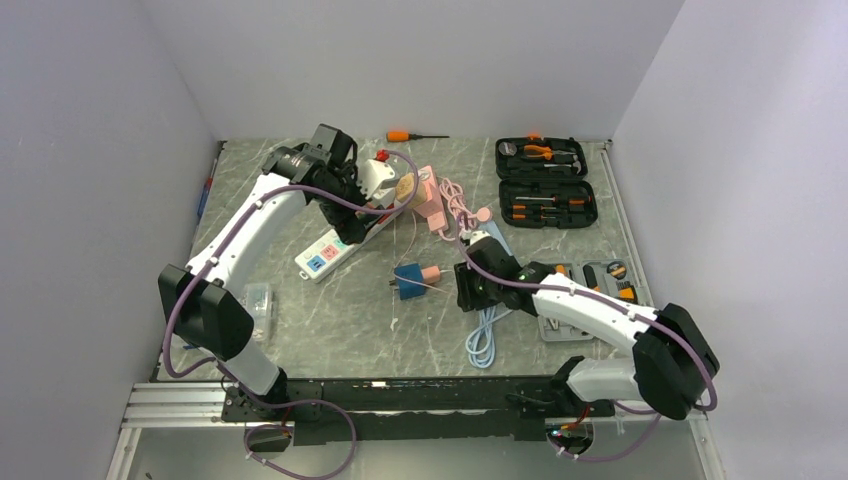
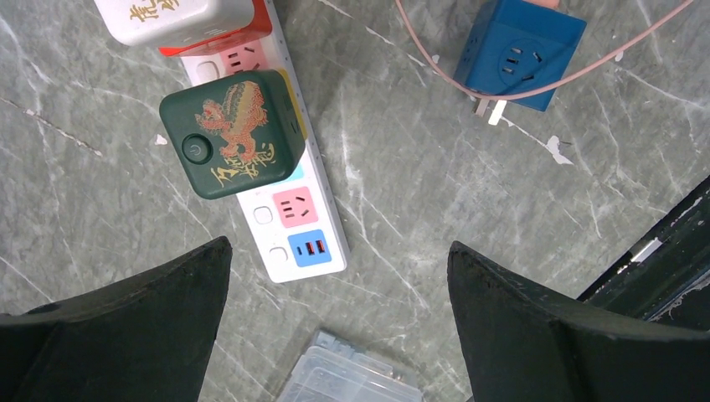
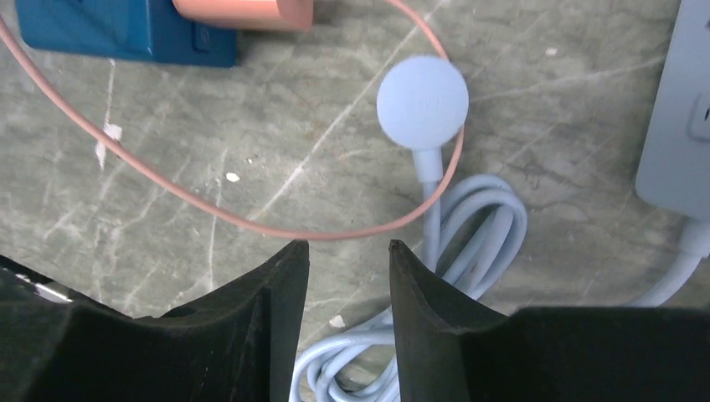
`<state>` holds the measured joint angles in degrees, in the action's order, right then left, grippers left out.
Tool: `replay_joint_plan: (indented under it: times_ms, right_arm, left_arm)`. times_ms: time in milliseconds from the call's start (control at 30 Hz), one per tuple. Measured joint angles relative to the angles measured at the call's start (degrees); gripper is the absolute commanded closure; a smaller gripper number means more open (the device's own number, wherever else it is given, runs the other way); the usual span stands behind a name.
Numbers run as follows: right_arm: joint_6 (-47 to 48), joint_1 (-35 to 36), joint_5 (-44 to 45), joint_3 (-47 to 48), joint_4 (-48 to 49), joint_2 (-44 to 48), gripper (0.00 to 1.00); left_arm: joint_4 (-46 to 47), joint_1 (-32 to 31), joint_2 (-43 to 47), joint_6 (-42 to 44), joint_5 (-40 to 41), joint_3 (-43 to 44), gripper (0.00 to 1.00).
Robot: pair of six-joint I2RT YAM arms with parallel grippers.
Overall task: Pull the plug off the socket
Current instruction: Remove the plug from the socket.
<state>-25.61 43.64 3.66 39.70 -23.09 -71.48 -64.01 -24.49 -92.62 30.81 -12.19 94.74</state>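
Zero grip yet: hovered left gripper [image 2: 339, 245], spread wide, with dark green cube plug [image 2: 233, 134] at eleven o'clock; needed side squeeze, straight pull.

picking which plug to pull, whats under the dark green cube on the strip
The green cube sits on the white power strip. Only yellow and pale blue slivers show at its edge; its prongs and socket are covered.

White power strip [image 2: 295, 209] runs off the top edge, upper left, under a clipped white adapter [image 2: 176, 18]; clear box [image 2: 352, 377] cut at bottom centre.
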Motion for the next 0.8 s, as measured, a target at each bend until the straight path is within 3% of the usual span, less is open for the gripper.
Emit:
replay_joint_plan:
  times_ms: [267,667,800]
  right_arm:
    - [3.85,-1.73,-5.70,10.27,1.68,-6.12,0.56]
    - [8.15,-3.26,-3.56,21.38,4.83,-23.67,0.58]
    - [8.26,-4.33,-0.98,24.13,4.81,-26.47,0.47]
  left_arm:
    - [0.39,0.22,0.00,-0.04,-0.17,-1.66,0.01]
    - [0.98,1.53,0.04,-0.24,-0.46,-3.26,0.01]
    - [1.01,1.92,0.37,-0.24,-0.44,-3.61,0.01]
